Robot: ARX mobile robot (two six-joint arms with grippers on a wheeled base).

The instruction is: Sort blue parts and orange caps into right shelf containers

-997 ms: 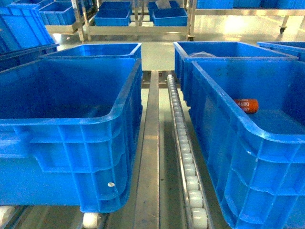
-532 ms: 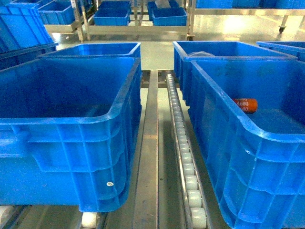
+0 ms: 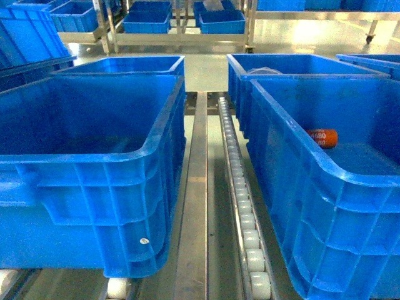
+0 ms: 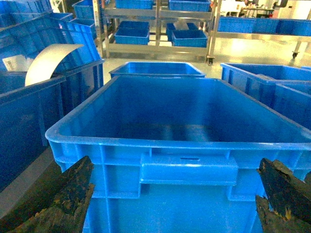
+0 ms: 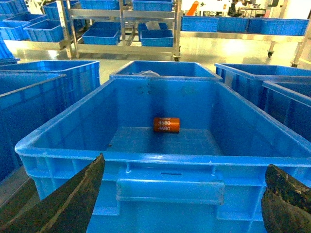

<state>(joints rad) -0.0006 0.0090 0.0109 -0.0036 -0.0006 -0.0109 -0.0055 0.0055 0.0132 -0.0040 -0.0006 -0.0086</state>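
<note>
Lying in the crate (image 5: 291, 160), orange cap (image 5: 166, 124) beyond right gripper (image 5: 180, 204).

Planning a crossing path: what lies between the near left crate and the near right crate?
Head view: between left crate and right crate run a steel rail and a white roller track.

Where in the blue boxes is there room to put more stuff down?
The near left crate shows a bare floor, wall to wall. The near right crate holds one orange cap by its far wall; the floor in front of it is free. The roller track between the crates is narrow.
</note>
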